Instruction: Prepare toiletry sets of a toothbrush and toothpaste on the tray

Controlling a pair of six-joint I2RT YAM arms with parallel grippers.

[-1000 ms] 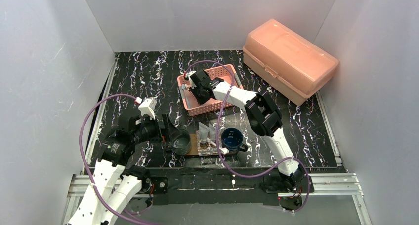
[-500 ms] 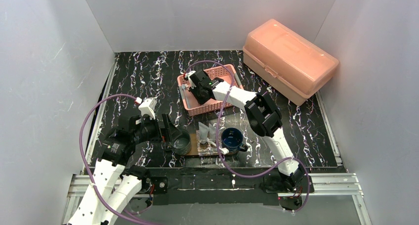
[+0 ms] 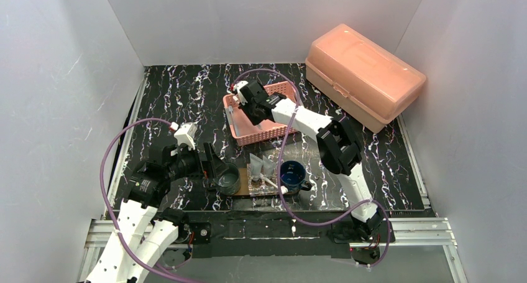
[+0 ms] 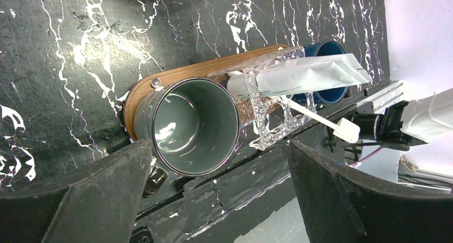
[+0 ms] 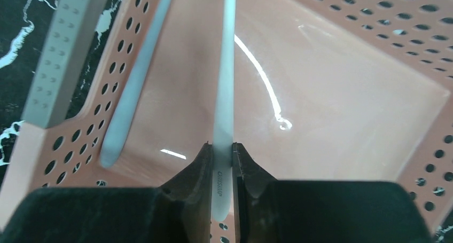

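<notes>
toothbrush (image 5: 224, 93) pinched over the pink basket (image 5: 342, 83)
top: right gripper (image 3: 243, 104) above the basket, left gripper (image 3: 219, 170) at the tray (image 3: 242, 192). left wrist: jaws wide apart, flanking the grey-green cup (image 4: 187, 126) on the tray. right wrist: fingers (image 5: 198, 171) clamped on the toothbrush.

We see a black worktop (image 3: 186, 90) veined with white marbling, a pink basket (image 5: 374, 18) dotted with round holes and a salmon box (image 3: 363, 71). We find the tray (image 4: 176, 77) brown wood, one cup (image 4: 187, 125) grey-green, the glass (image 4: 267, 136) clear and faceted, the mug (image 4: 326, 47) dark blue, the toothbrush (image 5: 224, 67) white.
</notes>
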